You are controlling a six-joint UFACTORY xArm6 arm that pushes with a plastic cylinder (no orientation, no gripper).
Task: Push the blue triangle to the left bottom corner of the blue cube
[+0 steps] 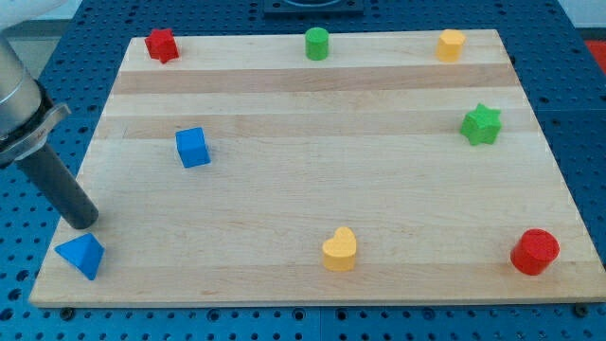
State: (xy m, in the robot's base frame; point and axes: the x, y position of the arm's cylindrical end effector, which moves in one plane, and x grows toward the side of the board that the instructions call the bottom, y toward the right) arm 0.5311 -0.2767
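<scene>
The blue triangle [81, 254] lies near the board's bottom left corner. The blue cube [192, 148] sits up and to the right of it, in the left half of the board. My tip [86, 224] is at the board's left edge, just above the blue triangle and very close to it; I cannot tell whether they touch. The tip is well down and left of the blue cube.
A red star [162, 44], a green cylinder [316, 43] and a yellow block [451, 44] line the top edge. A green star [481, 124] is at the right. A yellow heart [339, 249] and a red cylinder [535, 252] sit near the bottom.
</scene>
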